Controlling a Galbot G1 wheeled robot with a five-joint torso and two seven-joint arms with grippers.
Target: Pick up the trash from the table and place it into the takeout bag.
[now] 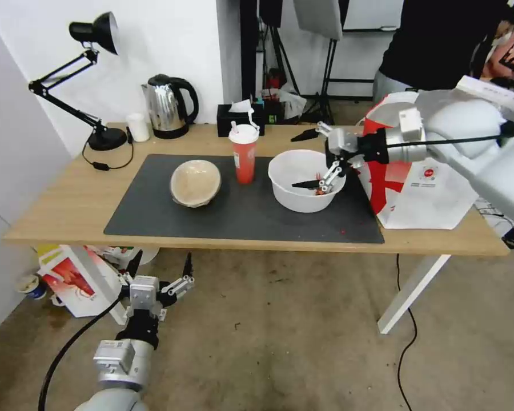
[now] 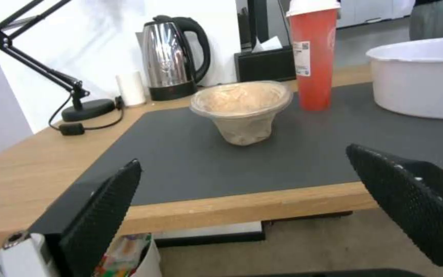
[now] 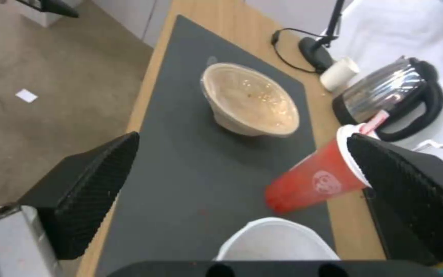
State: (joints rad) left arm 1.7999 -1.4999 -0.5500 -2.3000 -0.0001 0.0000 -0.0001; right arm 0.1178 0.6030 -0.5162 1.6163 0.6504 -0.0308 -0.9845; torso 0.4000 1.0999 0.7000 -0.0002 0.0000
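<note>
Left hand [image 1: 161,273] idles low, below the surface [image 1: 74,200] edge, fingers wide. Right hand [image 1: 320,160], wide too, hovers over white bowl [image 1: 300,197], next to bag [image 1: 428,188]. Bowl prob. light, thin, flexy plastic w/ scraps; grip rim, keep level. Cup [image 1: 244,157] and tan bowl [image 1: 195,182] on mat [image 1: 240,220].

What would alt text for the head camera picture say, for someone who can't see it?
The right end effector hangs open over a white bowl on a wooden table, beside a red cup, a tan bowl and a takeout bag. The left end effector waits open below the table's edge.
</note>
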